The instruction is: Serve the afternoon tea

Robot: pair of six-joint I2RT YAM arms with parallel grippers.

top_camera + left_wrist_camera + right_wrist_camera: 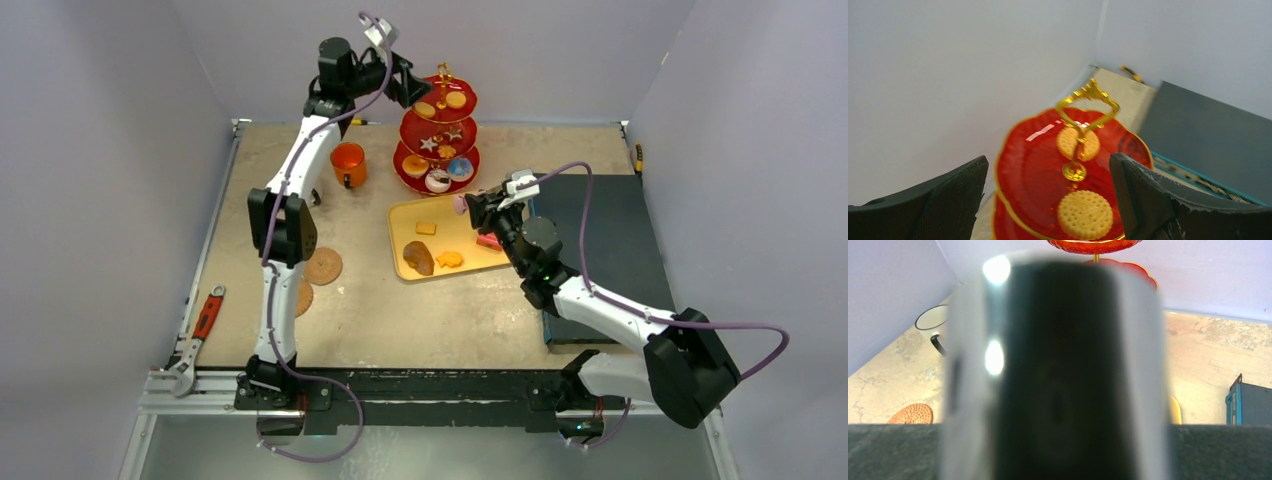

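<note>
The red three-tier stand (408, 133) stands at the back of the table. Its top tier (1028, 170) holds two round biscuits (1085, 214); the lower tiers hold stars, a donut and other pastries. My left gripper (413, 88) is open and empty, hovering just left of and above the top tier, with the biscuits seen between its fingers (955, 195). My right gripper (472, 208) is shut on a small pink item (1058, 365), held over the yellow tray's right end; the item fills the right wrist view, blurred. The orange mug (348, 163) stands left of the stand. Two brown coasters (322, 266) lie front left.
A yellow tray (398, 222) holds a square biscuit (426, 228), a croissant (419, 258), a small yellow pastry (450, 259) and a red piece (489, 241). A dark box (600, 250) fills the right side. A red-handled wrench (203, 322) lies off the left edge.
</note>
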